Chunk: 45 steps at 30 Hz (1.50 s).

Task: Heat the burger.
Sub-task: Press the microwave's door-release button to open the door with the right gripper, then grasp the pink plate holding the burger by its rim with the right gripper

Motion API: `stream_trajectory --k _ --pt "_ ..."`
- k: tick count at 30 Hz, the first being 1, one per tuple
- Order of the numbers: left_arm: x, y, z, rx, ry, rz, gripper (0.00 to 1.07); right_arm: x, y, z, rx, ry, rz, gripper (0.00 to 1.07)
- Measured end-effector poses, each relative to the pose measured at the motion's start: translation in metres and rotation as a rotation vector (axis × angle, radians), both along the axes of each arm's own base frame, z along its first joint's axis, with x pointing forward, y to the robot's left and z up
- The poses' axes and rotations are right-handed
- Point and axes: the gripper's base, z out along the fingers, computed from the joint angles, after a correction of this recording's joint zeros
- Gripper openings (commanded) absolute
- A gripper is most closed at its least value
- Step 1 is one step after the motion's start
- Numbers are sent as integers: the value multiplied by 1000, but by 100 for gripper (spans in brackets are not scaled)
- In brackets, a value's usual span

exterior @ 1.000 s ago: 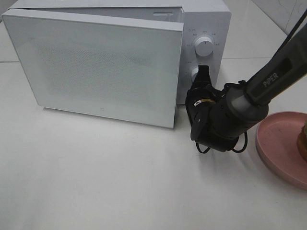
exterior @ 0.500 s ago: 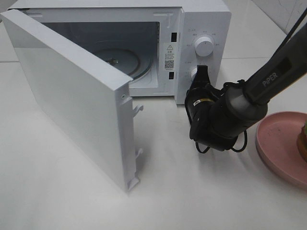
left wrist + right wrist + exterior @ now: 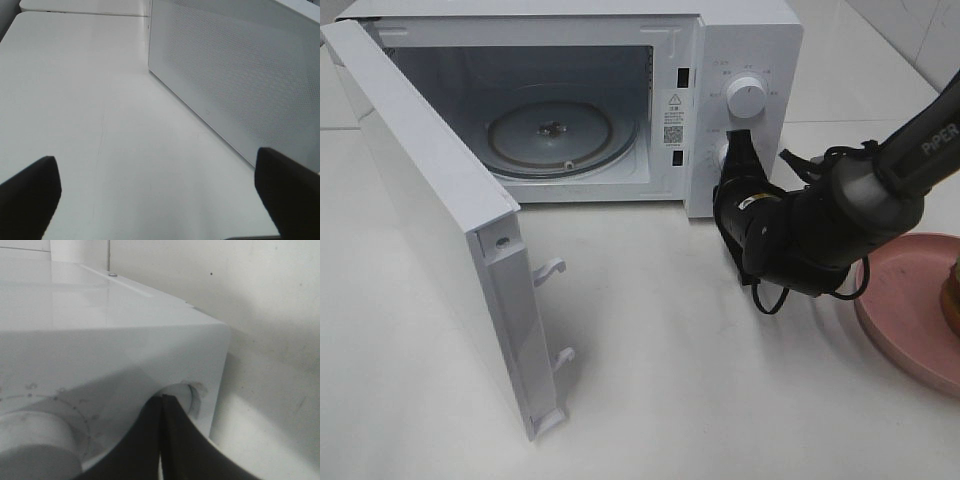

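Observation:
Only a brown sliver of the burger point(image 3: 953, 292) shows, at the right edge of the exterior view, on a pink plate point(image 3: 905, 310). The white microwave point(image 3: 745, 40) stands at the back with its door point(image 3: 440, 230) swung wide to the left, baring the glass turntable point(image 3: 560, 135). My right gripper point(image 3: 738, 148) is shut, its tips point(image 3: 162, 401) against the lower knob point(image 3: 181, 395) of the control panel. Nothing is between the fingers of my open left gripper point(image 3: 160, 200). It faces the door's perforated outer face point(image 3: 240, 85) and is out of the exterior view.
The open door juts toward the table's front left, two latch hooks point(image 3: 552, 270) sticking out of its edge. An upper dial point(image 3: 747, 98) sits above the gripper. White tabletop point(image 3: 700, 380) lies in front of the oven.
The microwave door has swung from nearly shut to wide open on the left. My right arm has shifted slightly rightward, its gripper still shut at the lower knob.

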Motion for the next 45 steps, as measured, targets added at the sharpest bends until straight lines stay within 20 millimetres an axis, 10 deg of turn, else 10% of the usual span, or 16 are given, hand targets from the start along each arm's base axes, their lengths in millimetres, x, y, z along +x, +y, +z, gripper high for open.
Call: stream_trajectory --k 45 --pt "0 0 0 0 0 0 98 -110 -14 104 -903 305 1296 2"
